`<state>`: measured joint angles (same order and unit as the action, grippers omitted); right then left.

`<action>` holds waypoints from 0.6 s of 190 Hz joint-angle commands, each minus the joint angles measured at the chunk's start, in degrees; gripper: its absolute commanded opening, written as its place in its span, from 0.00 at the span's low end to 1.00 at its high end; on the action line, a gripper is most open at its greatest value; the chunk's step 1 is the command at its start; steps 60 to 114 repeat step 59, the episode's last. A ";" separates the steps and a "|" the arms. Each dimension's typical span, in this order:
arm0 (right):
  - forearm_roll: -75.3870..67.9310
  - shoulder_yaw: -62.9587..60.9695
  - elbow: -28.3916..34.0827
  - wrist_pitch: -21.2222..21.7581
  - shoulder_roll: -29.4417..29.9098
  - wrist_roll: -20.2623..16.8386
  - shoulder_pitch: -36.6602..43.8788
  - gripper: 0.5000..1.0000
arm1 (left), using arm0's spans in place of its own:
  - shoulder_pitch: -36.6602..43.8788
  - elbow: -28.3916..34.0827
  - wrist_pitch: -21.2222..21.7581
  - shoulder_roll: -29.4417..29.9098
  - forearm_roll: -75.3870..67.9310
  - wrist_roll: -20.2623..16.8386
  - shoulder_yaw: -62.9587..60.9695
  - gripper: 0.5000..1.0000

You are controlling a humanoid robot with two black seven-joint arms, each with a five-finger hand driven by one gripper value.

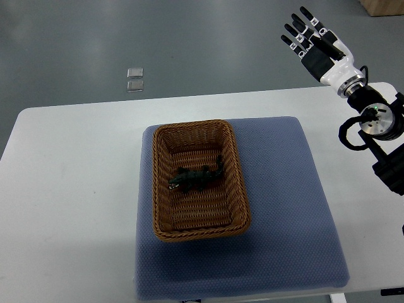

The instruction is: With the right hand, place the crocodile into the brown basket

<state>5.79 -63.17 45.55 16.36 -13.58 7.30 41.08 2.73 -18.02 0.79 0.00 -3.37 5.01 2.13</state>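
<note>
The right arm (377,121) is cut off by the picture's right edge; the table (69,189) is cropped at the bottom and right edges; a brown box (383,6) in the top right corner is shown only in part; two small clear objects (134,80) on the floor cannot be identified; on the crocodile (196,178) the legs are too dark and small to be made out.

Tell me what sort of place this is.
Probably a robotics lab or test room: a white table with a blue mat, a staged brown basket holding a toy crocodile, and the robot's right hand open above the grey floor.
</note>
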 commanded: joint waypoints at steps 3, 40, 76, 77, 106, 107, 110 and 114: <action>-2.71 -0.46 -1.34 -0.02 1.97 1.58 -1.97 0.85 | -0.01 0.00 0.00 0.00 0.03 0.00 -0.02 1.00; -3.33 -0.37 -2.30 -0.02 3.73 2.72 -3.38 0.85 | -0.01 0.00 0.00 0.00 -0.06 0.00 -0.02 1.00; -3.33 -0.37 -2.92 -0.02 4.35 3.07 -3.38 0.85 | -0.01 0.00 0.00 0.00 0.03 0.00 -0.02 1.00; -3.33 -0.37 -2.92 -0.02 4.35 3.07 -3.38 0.85 | -0.01 0.00 0.00 0.00 0.03 0.00 -0.02 1.00; -3.33 -0.37 -2.92 -0.02 4.35 3.07 -3.38 0.85 | -0.01 0.00 0.00 0.00 0.03 0.00 -0.02 1.00; -3.33 -0.37 -2.92 -0.02 4.35 3.07 -3.38 0.85 | -0.01 0.00 0.00 0.00 0.03 0.00 -0.02 1.00; -3.33 -0.37 -2.92 -0.02 4.35 3.07 -3.38 0.85 | -0.01 0.00 0.00 0.00 0.03 0.00 -0.02 1.00; -3.33 -0.37 -2.92 -0.02 4.35 3.07 -3.38 0.85 | -0.01 0.00 0.00 0.00 0.03 0.00 -0.02 1.00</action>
